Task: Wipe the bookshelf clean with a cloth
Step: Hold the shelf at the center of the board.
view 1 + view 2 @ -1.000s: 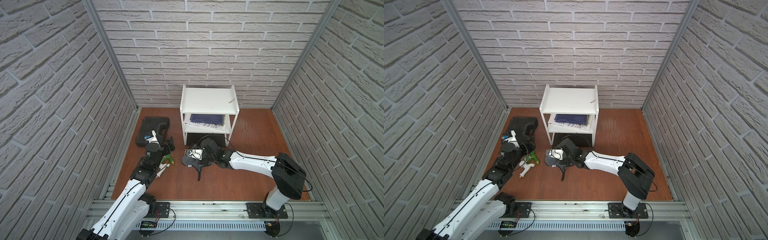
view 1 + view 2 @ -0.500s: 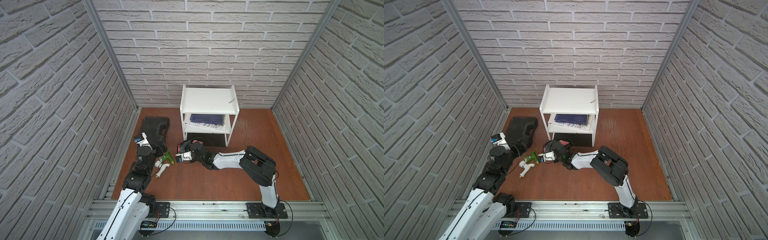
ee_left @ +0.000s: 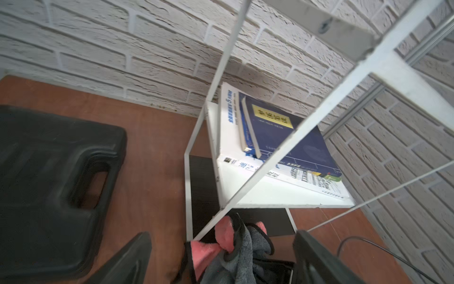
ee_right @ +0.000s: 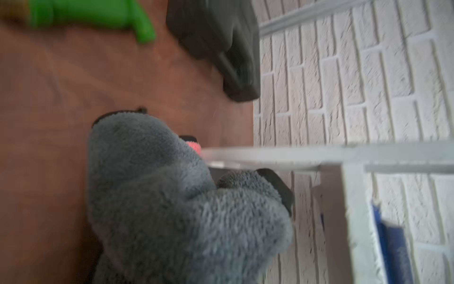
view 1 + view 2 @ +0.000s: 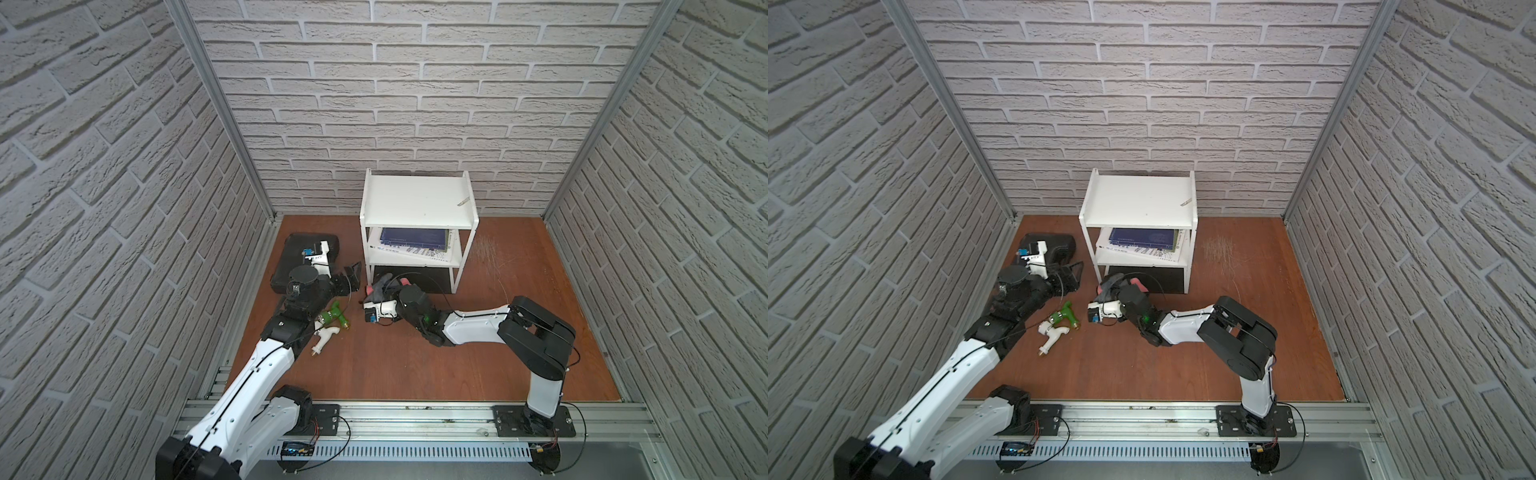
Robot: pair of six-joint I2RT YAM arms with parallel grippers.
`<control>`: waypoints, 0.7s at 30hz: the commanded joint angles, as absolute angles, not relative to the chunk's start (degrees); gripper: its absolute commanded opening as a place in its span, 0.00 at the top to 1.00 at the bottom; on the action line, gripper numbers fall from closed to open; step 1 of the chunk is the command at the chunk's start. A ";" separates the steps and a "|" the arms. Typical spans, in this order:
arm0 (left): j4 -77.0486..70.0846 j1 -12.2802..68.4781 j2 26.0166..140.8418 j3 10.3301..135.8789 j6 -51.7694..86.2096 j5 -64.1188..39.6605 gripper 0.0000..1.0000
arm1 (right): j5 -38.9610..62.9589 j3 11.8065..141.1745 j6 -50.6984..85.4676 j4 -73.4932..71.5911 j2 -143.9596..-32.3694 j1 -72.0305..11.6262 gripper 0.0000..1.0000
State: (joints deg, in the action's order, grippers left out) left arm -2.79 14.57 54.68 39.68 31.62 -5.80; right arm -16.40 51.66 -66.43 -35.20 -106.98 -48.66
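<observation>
The cloth (image 5: 379, 286) is just before the bookshelf (image 5: 417, 199), the case (image 5: 291, 254) left of both.

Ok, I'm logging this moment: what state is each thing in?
Right claw, shut on cloth.
Cloth, bunched up.
Left claw, open, empty.
Bookshelf, upright, books lying flat inside.
Black case, closed, flat on floor.
Green tool, lying on floor.

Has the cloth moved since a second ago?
Yes. The cloth has shifted back across the floor to the front post of the bookshelf, on the side nearest the black case.
</observation>
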 commanded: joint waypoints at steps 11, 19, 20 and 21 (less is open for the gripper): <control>-15.39 19.08 72.59 51.78 19.24 1.31 0.57 | -27.87 52.30 -83.14 -59.55 -118.24 -40.72 0.97; -9.79 17.25 71.92 52.39 12.34 -1.42 0.88 | -29.34 57.99 -84.01 -44.64 -121.64 -41.03 0.97; -9.38 17.14 72.02 52.45 12.13 -1.75 0.94 | -28.53 60.53 -84.09 -43.43 -123.54 -42.77 0.97; -9.10 17.11 72.06 52.40 12.17 -2.11 1.00 | -27.40 63.33 -84.30 -42.36 -125.26 -44.44 0.97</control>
